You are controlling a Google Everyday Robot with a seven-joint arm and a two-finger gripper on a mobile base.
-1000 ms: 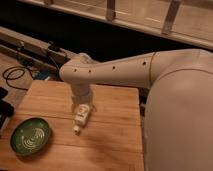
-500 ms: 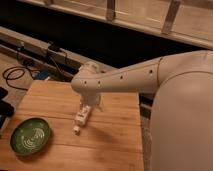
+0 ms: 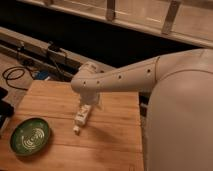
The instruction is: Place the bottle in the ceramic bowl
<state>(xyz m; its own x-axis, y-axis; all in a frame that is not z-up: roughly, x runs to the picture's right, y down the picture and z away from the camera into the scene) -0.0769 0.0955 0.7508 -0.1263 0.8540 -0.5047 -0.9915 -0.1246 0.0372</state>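
Pale wooden plank surface (image 3: 115, 137) carries the round, shallow dark green glazed ceramic bowl (image 3: 30, 136) near its front left corner. Apart to the right lies the small slim white plastic bottle (image 3: 81, 118). The white arm's gripper (image 3: 88, 104) sits at the bottle's far end; it does not clasp the bottle.

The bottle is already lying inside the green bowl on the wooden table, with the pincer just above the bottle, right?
No. The bottle is not in the bowl; it lies on the table beside it, apart from it, as the camera view shows. The pincer is just above the bottle, as you said.
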